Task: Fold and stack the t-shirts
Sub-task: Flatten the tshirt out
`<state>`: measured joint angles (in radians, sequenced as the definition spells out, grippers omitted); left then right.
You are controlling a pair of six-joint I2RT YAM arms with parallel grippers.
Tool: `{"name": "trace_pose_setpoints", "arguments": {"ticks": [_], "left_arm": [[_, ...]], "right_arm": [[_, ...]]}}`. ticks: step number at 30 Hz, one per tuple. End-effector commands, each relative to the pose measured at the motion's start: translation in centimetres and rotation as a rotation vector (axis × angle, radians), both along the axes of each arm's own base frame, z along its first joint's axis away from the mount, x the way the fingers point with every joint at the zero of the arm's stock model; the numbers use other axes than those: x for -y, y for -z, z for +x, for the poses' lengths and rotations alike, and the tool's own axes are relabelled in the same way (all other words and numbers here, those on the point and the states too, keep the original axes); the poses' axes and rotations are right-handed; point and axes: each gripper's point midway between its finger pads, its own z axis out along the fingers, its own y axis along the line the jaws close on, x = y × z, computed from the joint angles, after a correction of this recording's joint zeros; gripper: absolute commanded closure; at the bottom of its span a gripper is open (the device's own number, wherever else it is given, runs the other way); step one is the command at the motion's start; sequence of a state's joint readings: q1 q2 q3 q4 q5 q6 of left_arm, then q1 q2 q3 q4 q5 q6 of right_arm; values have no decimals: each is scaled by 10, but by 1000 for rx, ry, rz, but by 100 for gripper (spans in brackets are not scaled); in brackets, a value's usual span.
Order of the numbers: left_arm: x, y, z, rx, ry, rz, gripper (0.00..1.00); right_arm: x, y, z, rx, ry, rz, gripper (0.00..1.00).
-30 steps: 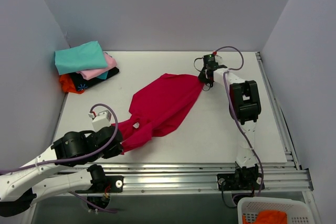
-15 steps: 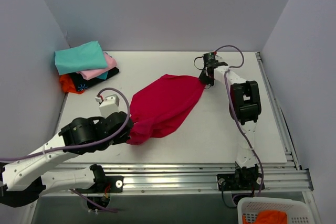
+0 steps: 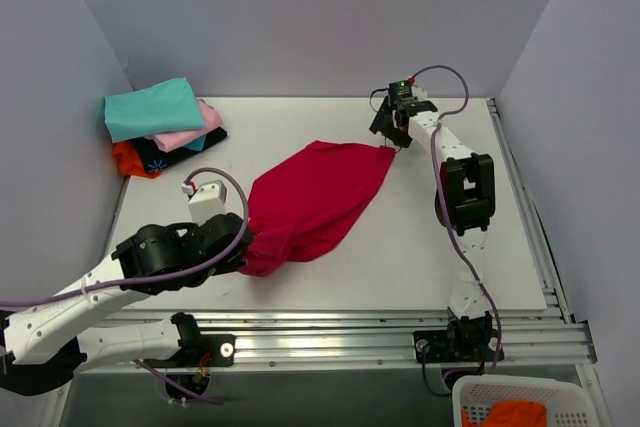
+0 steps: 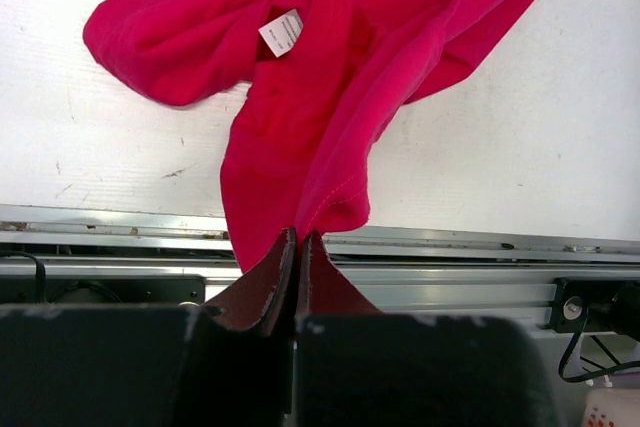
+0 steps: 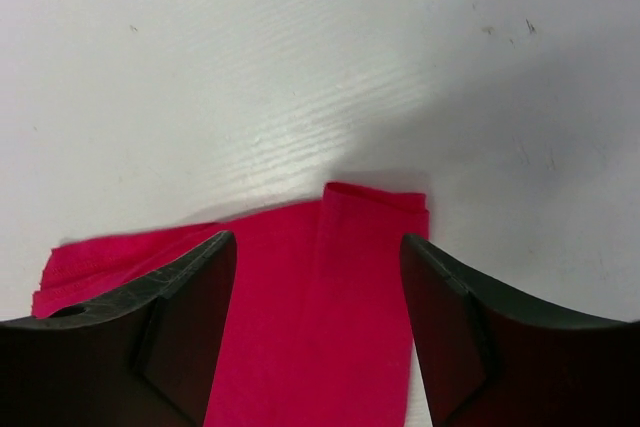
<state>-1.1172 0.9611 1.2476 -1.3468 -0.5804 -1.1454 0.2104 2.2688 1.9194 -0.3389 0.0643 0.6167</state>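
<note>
The crimson-red t-shirt (image 3: 313, 198) lies crumpled in a diagonal band across the middle of the table. My left gripper (image 3: 243, 243) is shut on its near-left end; in the left wrist view the cloth (image 4: 330, 67) runs up from the closed gripper (image 4: 298, 239), with a white label (image 4: 281, 33) showing. My right gripper (image 3: 393, 135) hovers open just above the shirt's far-right corner (image 5: 375, 209), its fingers (image 5: 190, 317) standing either side of the cloth without touching it. Folded teal (image 3: 148, 109), pink (image 3: 190, 136), black (image 3: 170, 155) and orange (image 3: 130, 159) t-shirts sit piled at the far left.
Grey walls close in the table on the left, back and right. An aluminium rail (image 3: 340, 325) runs along the near edge. A white basket (image 3: 520, 405) holding orange cloth stands below the table at the bottom right.
My right gripper opened, let go of the shirt's far corner and lifted slightly away. Earlier my left gripper carried the near end rightward and farther in, bunching the shirt.
</note>
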Motion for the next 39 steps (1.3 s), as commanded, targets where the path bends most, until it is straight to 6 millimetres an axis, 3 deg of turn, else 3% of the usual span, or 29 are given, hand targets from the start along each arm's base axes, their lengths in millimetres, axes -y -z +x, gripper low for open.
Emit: {"name": "trace_pose_setpoints", "arguments": {"ticks": [1, 2, 10, 17, 21, 22, 25, 30, 39], "left_arm": [[-69, 17, -28, -107, -31, 262, 98], [-69, 17, -28, -108, -38, 254, 98], [-67, 21, -26, -118, -37, 273, 98], [-69, 25, -26, -127, -40, 274, 98], [-72, 27, -25, -135, -44, 283, 98], [-74, 27, -25, -137, -48, 285, 98], [-75, 28, -23, -136, -51, 279, 98], [-77, 30, -23, -143, -58, 271, 98], [-77, 34, -23, -143, -60, 258, 98]], "right_arm": [[4, 5, 10, -18, 9, -27, 38], [4, 16, 11, -38, 12, -28, 39], [-2, 41, 17, -65, 28, -16, 43], [-5, 49, 15, -74, 33, -8, 47], [-1, 55, 9, -96, 37, -27, 57], [0, 54, 7, -95, 39, -30, 66], [3, 61, -1, -114, 43, -41, 76], [8, 67, -12, -141, 37, -68, 78], [13, 76, -23, -185, 12, -128, 100]]}}
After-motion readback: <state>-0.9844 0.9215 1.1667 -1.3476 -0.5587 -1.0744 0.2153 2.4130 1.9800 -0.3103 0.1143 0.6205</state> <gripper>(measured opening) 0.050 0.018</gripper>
